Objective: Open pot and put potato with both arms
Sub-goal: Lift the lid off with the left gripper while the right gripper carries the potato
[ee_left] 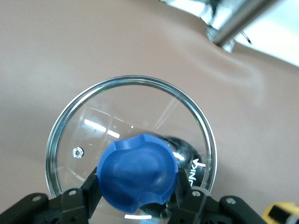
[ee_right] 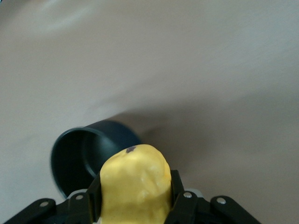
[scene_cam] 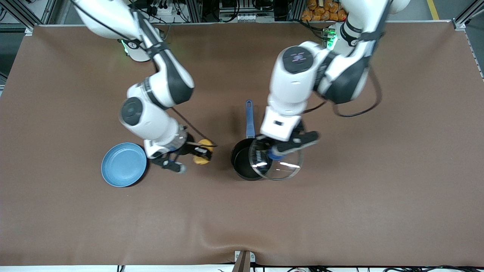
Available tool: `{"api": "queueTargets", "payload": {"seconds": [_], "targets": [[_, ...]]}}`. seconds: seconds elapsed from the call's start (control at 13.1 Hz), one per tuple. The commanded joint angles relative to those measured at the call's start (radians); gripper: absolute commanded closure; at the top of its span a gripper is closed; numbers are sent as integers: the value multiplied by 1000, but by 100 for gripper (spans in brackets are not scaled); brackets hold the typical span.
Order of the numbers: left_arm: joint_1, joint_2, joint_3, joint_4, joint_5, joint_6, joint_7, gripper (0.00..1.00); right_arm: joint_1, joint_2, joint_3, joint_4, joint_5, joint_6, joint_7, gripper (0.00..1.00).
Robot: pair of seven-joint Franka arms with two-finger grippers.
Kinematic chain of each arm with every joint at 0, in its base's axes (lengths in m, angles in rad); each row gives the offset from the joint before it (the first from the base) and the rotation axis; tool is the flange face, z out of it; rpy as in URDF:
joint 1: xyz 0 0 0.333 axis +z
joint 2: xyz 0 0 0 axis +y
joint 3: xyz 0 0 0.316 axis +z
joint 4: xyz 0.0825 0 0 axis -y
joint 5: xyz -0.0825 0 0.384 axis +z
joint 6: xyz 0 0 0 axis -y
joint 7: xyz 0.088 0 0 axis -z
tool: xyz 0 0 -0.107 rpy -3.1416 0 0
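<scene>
The black pot [scene_cam: 243, 162] stands open in the middle of the table, its blue handle [scene_cam: 249, 119] pointing toward the robots' bases. My left gripper [scene_cam: 275, 152] is shut on the blue knob [ee_left: 138, 175] of the glass lid [scene_cam: 281, 166] and holds it lifted, partly over the pot's rim on the side toward the left arm's end. My right gripper [scene_cam: 202, 151] is shut on the yellow potato [scene_cam: 203, 152] and holds it above the table between the plate and the pot. The right wrist view shows the potato [ee_right: 135, 186] with the open pot [ee_right: 84, 156] just past it.
A flat light-blue plate [scene_cam: 124, 164] lies on the table beside the right gripper, toward the right arm's end. A metal bar [ee_left: 243, 18] at the table's edge shows in the left wrist view. Brown cloth covers the table [scene_cam: 340, 211].
</scene>
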Motion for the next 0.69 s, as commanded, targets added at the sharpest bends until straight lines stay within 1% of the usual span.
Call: {"api": "queueTargets", "payload": {"seconds": [0.0, 0.08, 0.23, 0.38, 0.54, 0.61], "targets": [[87, -119, -12, -147, -18, -16, 123, 100, 64, 119, -19, 178, -42, -12, 39, 100], [124, -162, -10, -198, -36, -16, 190, 100, 76, 153, -19, 222, -88, -9, 40, 100], [197, -245, -12, -313, -53, -16, 331, 100, 115, 234, -20, 326, -142, 8, 39, 100], [268, -309, -12, -411, -85, -9, 483, 100, 139, 303, -19, 382, -229, 60, 36, 100], [323, -334, -10, -476, -107, 14, 592, 100, 167, 385, -22, 451, -280, 82, 33, 100], [351, -333, -12, -509, -115, 58, 637, 100, 176, 415, -22, 469, -304, 85, 36, 100]]}}
